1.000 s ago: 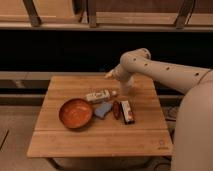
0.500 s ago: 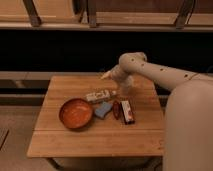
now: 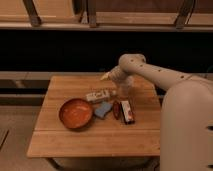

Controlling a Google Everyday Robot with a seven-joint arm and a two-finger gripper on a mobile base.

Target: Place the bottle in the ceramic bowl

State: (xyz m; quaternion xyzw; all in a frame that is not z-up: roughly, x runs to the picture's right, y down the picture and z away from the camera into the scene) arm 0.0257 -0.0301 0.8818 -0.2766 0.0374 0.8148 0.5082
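Wooden table [image 3: 95, 142] bearing, nearest, the ceramic bowl [image 3: 76, 113], left of centre. Just right of it lie a blue object [image 3: 103, 109] and a flat black-red-white package [image 3: 127, 111]. Behind these the bottle [image 3: 98, 95] lies on its side on the tabletop, outside the bowl, near its far rim. Farthest, the gripper [image 3: 106, 77] hangs above and behind the bottle, apart from it; whether it is parted or closed cannot be told.

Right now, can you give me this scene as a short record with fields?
table: wooden, holds all items
bottle: lying on its side, right of the bowl, outside it
ceramic bowl: orange-red, left part of table, looks empty
gripper: above the table's far side, behind the bottle, not touching it
others: blue object and flat package, right of the bowl
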